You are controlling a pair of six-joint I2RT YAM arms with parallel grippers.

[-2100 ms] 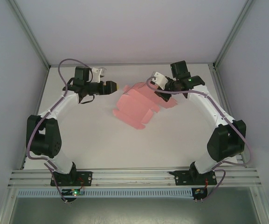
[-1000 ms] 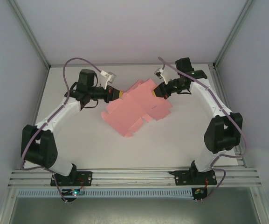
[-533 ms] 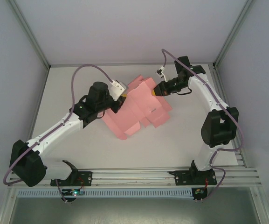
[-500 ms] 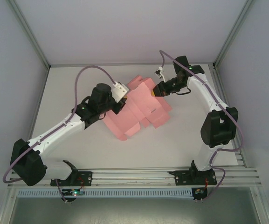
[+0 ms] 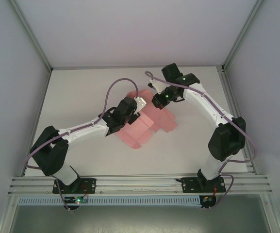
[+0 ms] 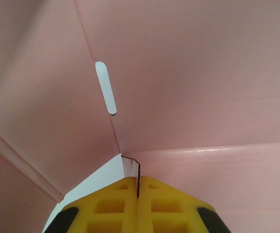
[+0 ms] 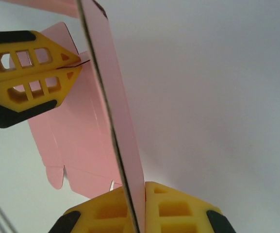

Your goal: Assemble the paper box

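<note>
Desk (image 5: 81, 92): white, work at middle.
Paper box (image 5: 140, 132): pink die-cut sheet, flaps not yet locked; whole sheet raised off desk between arms.
Right pincer (image 7: 139, 194): clamped on panel edge; panel stands on edge, runs straight away from fingers.
Left pincer (image 6: 138, 180): closed tight, thin sheet corner nipped at tips; crease and slot directly ahead.
Judgement: both arms at sheet; next fold hinges on crease between grips.
</note>
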